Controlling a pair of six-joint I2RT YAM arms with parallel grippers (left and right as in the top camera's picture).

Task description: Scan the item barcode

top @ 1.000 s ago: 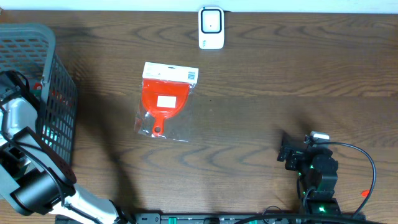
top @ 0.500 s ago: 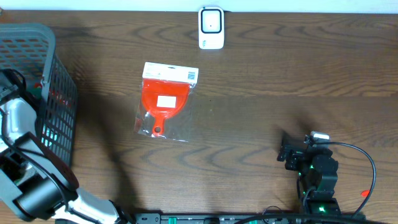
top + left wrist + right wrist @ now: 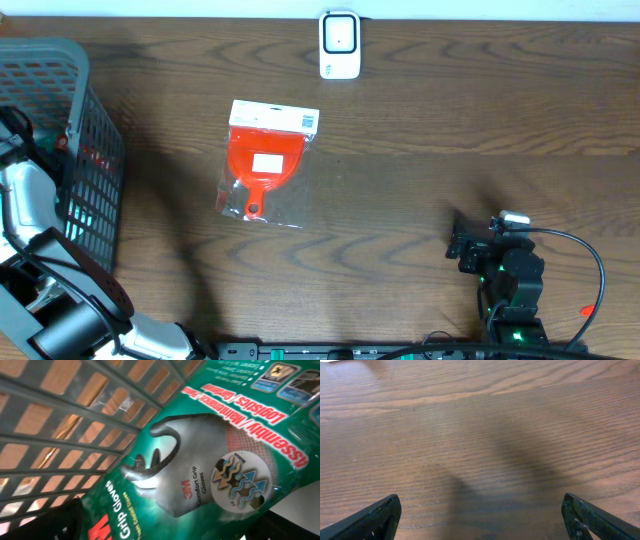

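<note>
- Shifted at the left arm (image 3: 28,205) — white forearm section now nearer the left edge of the overhead view, wrist end further left inside the basket (image 3: 105,150).
- Dropped at the black elbow joint (image 3: 62,322) — lower than a second ago, closer to the bottom edge.

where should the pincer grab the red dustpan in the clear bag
The red plastic dustpan in its clear bag lies flat on the wooden table; probably come from above and pinch its white header card at the far end.

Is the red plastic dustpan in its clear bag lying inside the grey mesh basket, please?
No, the dustpan lies on the wooden table, apart from the basket.
</note>
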